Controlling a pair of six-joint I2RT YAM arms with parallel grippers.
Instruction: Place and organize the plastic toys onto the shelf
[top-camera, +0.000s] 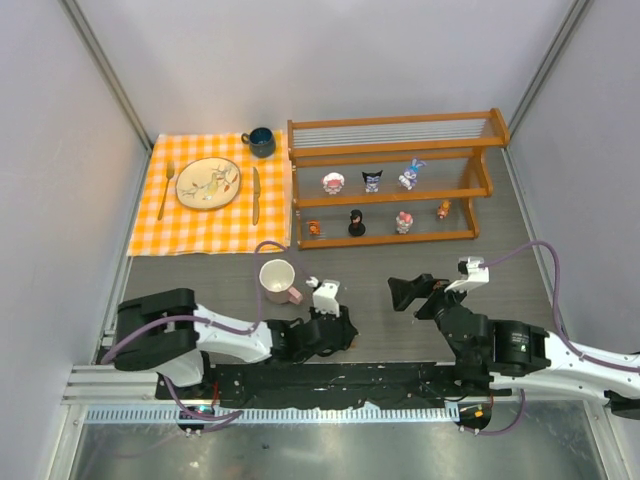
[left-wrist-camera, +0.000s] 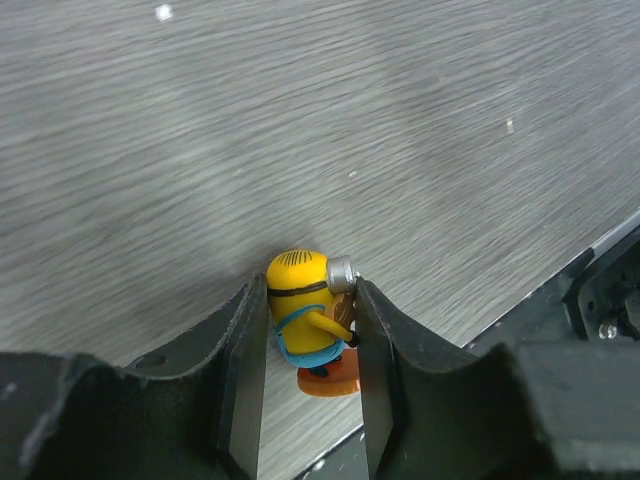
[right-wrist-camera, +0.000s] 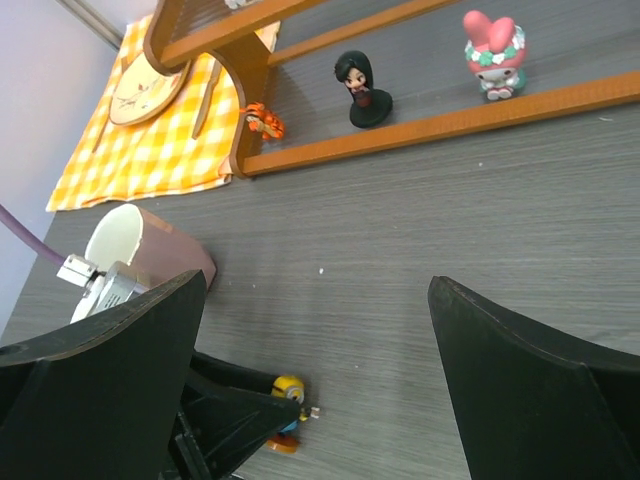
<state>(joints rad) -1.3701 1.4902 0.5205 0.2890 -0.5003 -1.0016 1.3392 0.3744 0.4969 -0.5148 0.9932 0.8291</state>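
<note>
The left gripper (left-wrist-camera: 310, 300) pinched a yellow figurine (left-wrist-camera: 300, 310) between its two black fingers (left-wrist-camera: 240, 360), low over the grey counter (top-camera: 520, 240) near its front edge, just right of a white-and-pink mug (top-camera: 278, 280). The goggled toy in blue overalls stood on its orange base with its long axis about vertical and its head uppermost. Its silver goggle pointed sideways, against the finger on the right of the left wrist view.

The right gripper (top-camera: 408, 295) hung above the counter right of centre with its fingers (right-wrist-camera: 520, 380) spread wide and nothing between them.

Beyond, the wooden shelf (top-camera: 390, 128) stood along the far side of the counter, beside an orange checked cloth (top-camera: 200, 225). Its upper tier carried three figurines: a pink-and-white one (top-camera: 334, 182), a black-and-white one (top-camera: 372, 180) and a blue-and-white one (top-camera: 411, 176). On the lower tier stood four: a small orange tiger (right-wrist-camera: 262, 118), a black-haired figure (right-wrist-camera: 362, 88), a pink-eared one (right-wrist-camera: 493, 55) and an orange-brown one (top-camera: 443, 210). All seven appeared upright, facing outward from the shelf.
</note>
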